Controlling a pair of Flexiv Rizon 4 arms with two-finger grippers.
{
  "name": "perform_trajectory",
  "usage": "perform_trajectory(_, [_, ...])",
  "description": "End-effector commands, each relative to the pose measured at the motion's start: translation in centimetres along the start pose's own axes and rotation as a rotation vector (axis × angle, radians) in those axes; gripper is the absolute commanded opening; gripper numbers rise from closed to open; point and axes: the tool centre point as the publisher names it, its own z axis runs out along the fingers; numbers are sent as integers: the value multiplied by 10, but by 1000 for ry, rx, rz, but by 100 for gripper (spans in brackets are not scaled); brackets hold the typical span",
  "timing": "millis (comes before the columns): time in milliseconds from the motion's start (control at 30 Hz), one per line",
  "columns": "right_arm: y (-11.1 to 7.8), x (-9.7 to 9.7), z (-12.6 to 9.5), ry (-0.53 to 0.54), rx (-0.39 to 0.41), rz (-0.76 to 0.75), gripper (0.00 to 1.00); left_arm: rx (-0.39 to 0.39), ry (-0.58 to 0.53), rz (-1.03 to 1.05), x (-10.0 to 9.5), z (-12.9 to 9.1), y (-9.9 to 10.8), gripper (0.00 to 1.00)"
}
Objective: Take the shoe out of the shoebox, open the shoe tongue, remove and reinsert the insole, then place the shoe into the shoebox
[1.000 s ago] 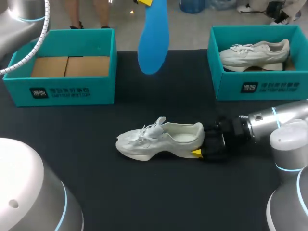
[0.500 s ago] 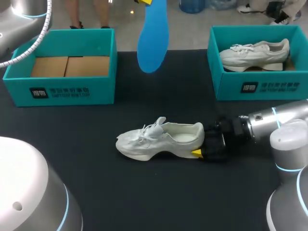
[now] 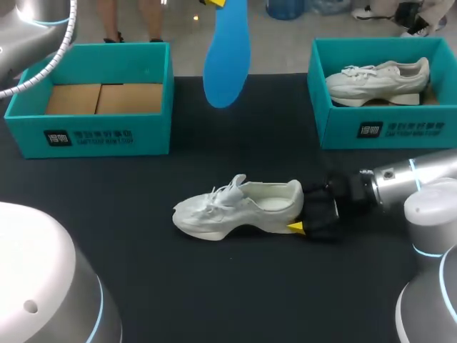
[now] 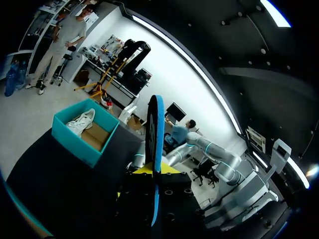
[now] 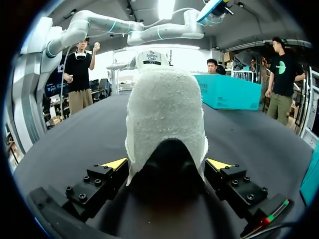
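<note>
Left gripper clamps the insole by one end, high above the shoe lying mid-table, while right gripper sits at the heel, hold undeterminable; risk: dangling insole misses the opening, or unsteadied shoe slides.

- Head view: bright, even light from overhead. The matte black tabletop swallows most shadows, leaving only a dark band under the arch of the shoe.
- The white shoe is bright but not burnt out. The arm housing over the tabletop's near left corner is close, blurred, and carries a faint sheen.
- Left wrist view: ceiling strips glare white. The insole, seen edge-on, is lit from above, and its lower end sits in shade.
- Right wrist view: a ceiling lamp flares. The shoe's heel is evenly lit, and straight lines bow towards the rim.
</note>
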Motion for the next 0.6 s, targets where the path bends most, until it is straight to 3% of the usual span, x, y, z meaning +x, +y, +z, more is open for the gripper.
perform_trajectory(33, [14, 13, -22, -34, 36, -16, 100, 1, 1, 1, -1, 0, 0, 0])
perform_trajectory(133, [25, 13, -36, -55, 82, -35, 100, 1, 1, 1, -1, 0, 0, 0])
perform_trajectory(400, [59, 10, -74, -61, 297, -45, 100, 1, 1, 1, -1, 0, 0, 0])
perform_trajectory(600, [87, 6, -86, -26, 481, -14, 100, 1, 1, 1, -1, 0, 0, 0])
